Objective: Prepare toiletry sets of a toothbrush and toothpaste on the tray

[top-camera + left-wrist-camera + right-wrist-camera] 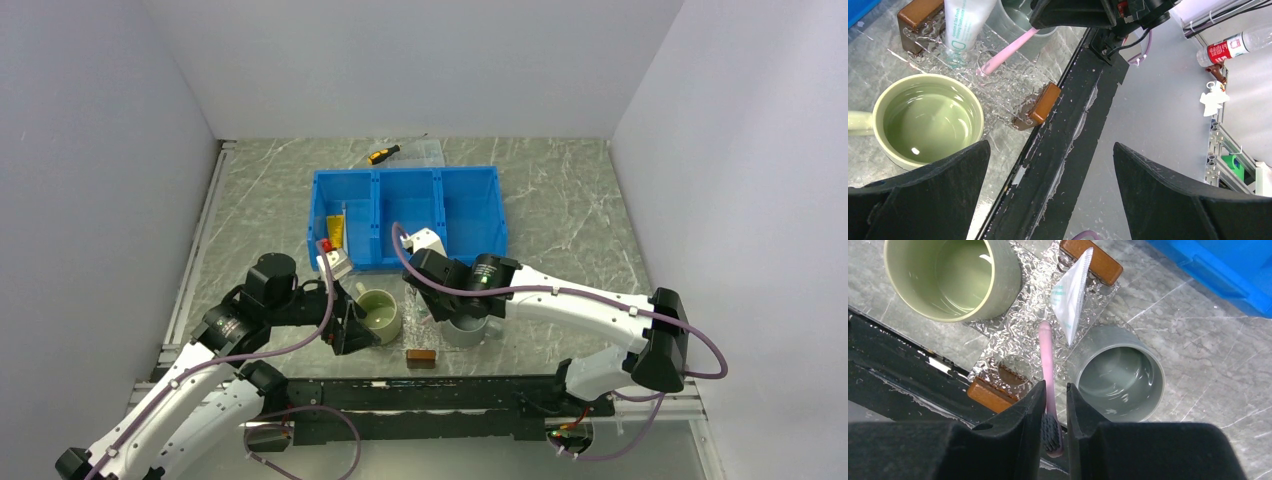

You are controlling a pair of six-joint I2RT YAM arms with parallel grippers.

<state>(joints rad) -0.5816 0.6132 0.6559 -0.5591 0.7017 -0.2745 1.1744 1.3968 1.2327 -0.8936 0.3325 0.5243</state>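
The right gripper (1055, 390) is sitting almost closed around the thin pink toothbrush (1046, 355), dark bristles between its jaws; hold unclear.

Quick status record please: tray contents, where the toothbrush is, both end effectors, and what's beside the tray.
tray: clear, between green mug and grey cup
toothpaste: standing on tray
toothbrush: pink, handle over tray, bristle end inside right end effector
right end effector: jaws close beside brush head; grip unclear
left end effector: wide open, empty
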